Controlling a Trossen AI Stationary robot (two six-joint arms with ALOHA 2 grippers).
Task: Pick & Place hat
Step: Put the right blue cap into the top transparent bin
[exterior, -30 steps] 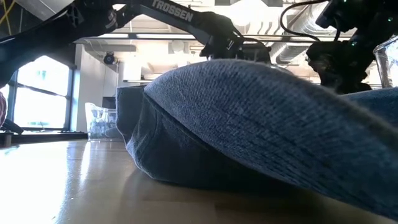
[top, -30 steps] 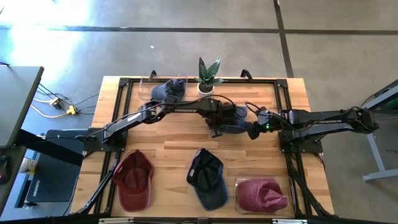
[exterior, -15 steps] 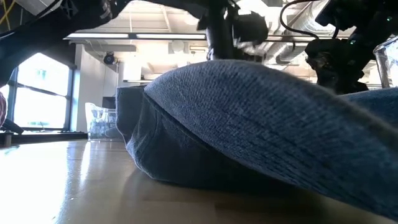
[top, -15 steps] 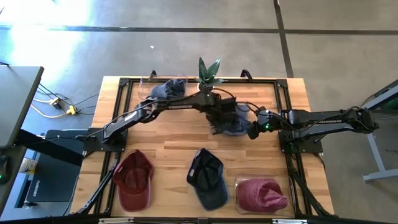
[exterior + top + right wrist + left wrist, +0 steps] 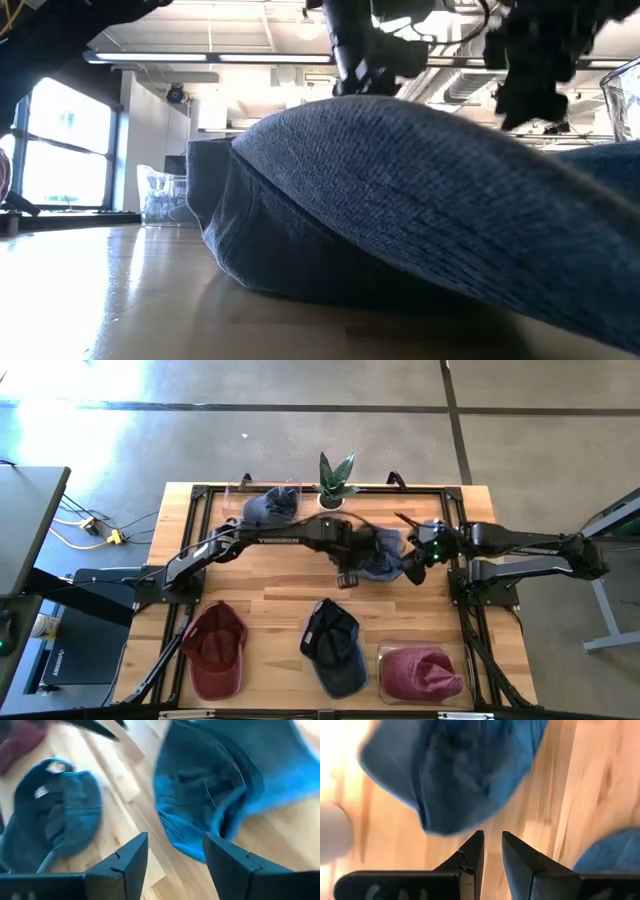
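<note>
A blue denim hat (image 5: 380, 556) lies on the wooden table (image 5: 280, 605) at its far middle, partly covered by the left arm reaching over it. The left gripper (image 5: 491, 851) hangs just above the hat, its fingers nearly together and holding nothing. The right gripper (image 5: 175, 851), parted and empty, hovers at the hat's right edge. From table height, a dark blue cap (image 5: 420, 220) fills the frame, hiding most of the scene.
</note>
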